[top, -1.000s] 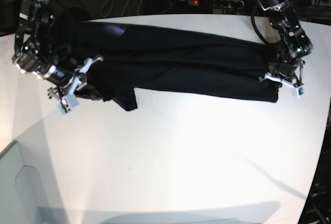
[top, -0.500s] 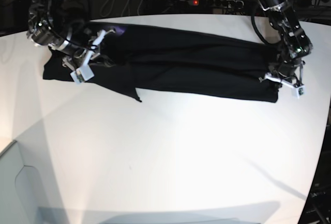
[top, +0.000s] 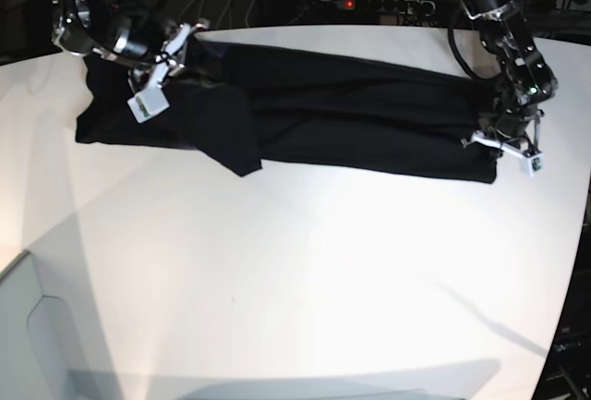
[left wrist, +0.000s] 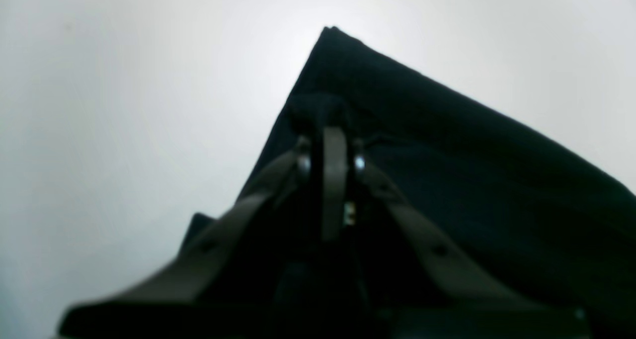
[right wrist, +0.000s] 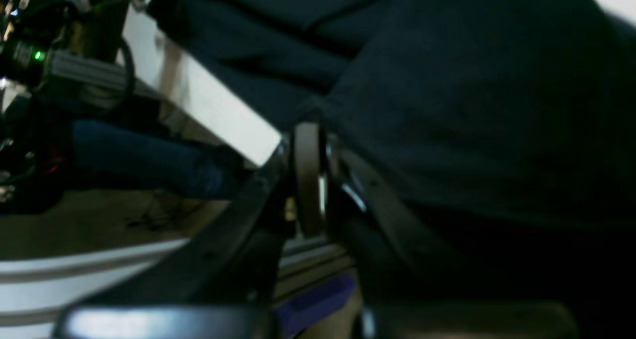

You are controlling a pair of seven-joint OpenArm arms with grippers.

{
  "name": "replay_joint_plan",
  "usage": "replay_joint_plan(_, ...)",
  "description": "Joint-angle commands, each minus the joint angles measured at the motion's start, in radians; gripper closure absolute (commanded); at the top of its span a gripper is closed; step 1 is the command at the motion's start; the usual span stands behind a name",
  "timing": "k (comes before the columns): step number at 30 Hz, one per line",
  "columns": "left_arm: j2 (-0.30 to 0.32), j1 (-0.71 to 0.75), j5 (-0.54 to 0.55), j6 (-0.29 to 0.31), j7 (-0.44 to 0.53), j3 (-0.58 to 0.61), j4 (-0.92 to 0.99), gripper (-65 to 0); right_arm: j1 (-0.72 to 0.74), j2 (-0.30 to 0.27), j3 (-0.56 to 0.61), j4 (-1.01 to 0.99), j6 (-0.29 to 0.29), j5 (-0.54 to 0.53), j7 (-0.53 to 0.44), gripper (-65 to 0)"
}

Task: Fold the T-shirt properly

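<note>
Since a second ago the right gripper (top: 159, 72) has travelled from the near edge of the T-shirt (top: 351, 114) up to the far edge of the white table (top: 305, 271), carrying the cloth it pinches, so that end of the garment now lies spread toward the table's far corner with a pointed flap hanging toward the middle. The left gripper (top: 506, 147) has not shifted; it sits at the other end of the T-shirt, clamped on the corner of the fabric (left wrist: 328, 105), jaws closed on black cloth in the left wrist view. The right gripper (right wrist: 310, 130) is likewise clenched on a fold of cloth, lifted clear of the table with the table's edge and the floor beyond showing below it. The T-shirt lies as a long narrow band along the far side of the table, its long axis running from one gripper to the other, but only the left arm holds an end; the right holds a fold well in from the other end, which lies free on the table. Any fold along that axis probably has to bring the ends toward each other or toward the near side. The table nearer the camera is bare white surface, leaving ample room; behind the T-shirt are cables and a power strip (top: 379, 1), just beyond the table's far edge.
</note>
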State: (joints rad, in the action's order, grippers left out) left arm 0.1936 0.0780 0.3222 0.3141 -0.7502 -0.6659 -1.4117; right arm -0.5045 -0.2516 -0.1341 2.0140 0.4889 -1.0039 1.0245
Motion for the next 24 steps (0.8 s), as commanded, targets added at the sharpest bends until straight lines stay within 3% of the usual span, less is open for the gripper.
replay_joint_plan(1, 0.014, -0.008, 0.008, 0.0, 0.022, -0.004, -0.015, -0.1, -0.01, -0.002, -0.002, 0.018, -0.009, -0.033, -0.02, 0.0)
replay_joint_plan(21, -0.007, -0.005, 0.008, 0.0, 0.022, -0.007, -0.015, -0.1, -0.053, -0.002, 0.034, 0.009, -0.009, -0.031, -0.02, 0.0)
replay_joint_plan(24, -0.007, -0.005, 0.008, 0.0, 0.022, -0.007, -0.015, -0.1, -0.053, -0.002, 0.031, 0.009, -0.012, -0.031, -0.022, -7.7)
